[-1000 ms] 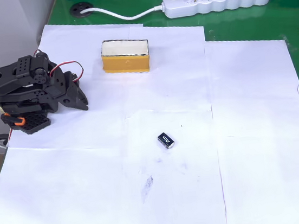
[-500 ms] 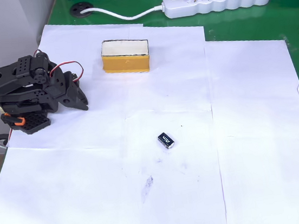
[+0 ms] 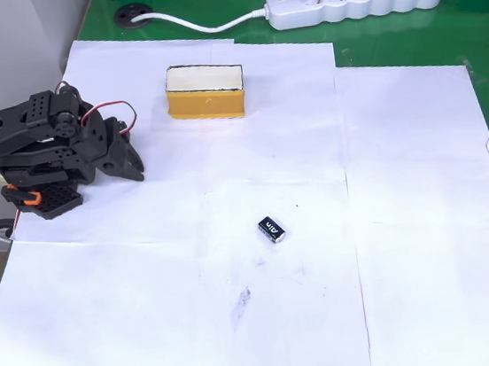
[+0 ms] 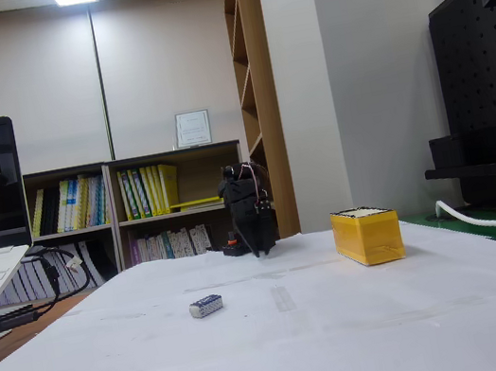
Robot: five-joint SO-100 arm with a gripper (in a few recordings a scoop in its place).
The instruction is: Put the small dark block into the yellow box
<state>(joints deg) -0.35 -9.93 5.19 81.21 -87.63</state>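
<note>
White paper (image 3: 409,216) – arm (image 3: 44,149) folded, tool (image 3: 131,166) down.

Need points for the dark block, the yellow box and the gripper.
small dark block (image 3: 272,230), overhead view, on its marked top face.
yellow box (image 3: 206,105), overhead view, on its yellow side wall.
gripper (image 3: 132,167), overhead view, at the fingertips of the folded arm.

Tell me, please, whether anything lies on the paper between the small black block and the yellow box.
Nothing visible does. The tiny black rectangular block with white markings lies alone on the white paper sheets, and only bare paper separates it from the mustard-yellow rectangular box. The black arm's pincer is folded off to the left in the overhead view.
</note>
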